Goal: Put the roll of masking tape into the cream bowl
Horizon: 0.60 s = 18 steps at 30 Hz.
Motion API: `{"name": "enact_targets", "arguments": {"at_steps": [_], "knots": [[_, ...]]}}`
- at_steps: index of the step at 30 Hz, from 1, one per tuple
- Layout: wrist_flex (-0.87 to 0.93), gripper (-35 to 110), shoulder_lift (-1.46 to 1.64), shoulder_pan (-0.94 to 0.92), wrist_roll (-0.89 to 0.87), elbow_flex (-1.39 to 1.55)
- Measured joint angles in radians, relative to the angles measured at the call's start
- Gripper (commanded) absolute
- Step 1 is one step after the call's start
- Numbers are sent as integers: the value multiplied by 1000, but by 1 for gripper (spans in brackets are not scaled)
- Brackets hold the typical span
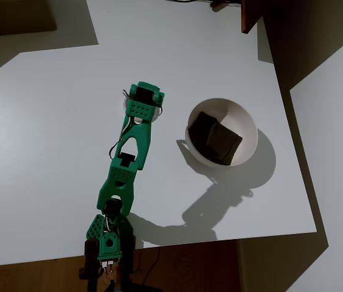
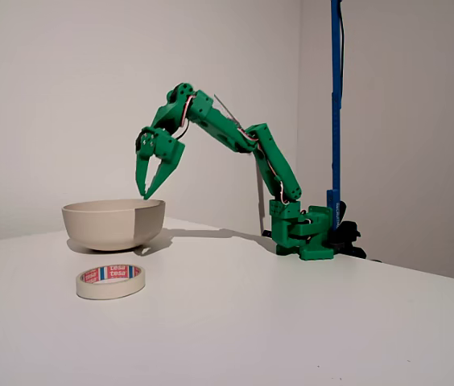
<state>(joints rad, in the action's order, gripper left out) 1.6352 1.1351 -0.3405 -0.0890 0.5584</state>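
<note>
White table, tape beside bowl

White table, blue upright pole behind, dark brown pieces

- Overhead view looks straight down on the white table.
- Fixed view sits low at table height, seemingly opposite the arm's base.
- Both share the cream bowl.

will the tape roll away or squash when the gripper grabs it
The roll of masking tape lies flat on the table, so it probably slides rather than rolls. Its thin ring looks light and may flex slightly if pinched.
</note>
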Motion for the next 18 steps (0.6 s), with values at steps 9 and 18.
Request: {"name": "enact_targets", "arguments": {"at_steps": [9, 18], "knots": [[28, 15, -100, 40, -2, -5], [72, 17, -163, 144, -46, -5]]}}
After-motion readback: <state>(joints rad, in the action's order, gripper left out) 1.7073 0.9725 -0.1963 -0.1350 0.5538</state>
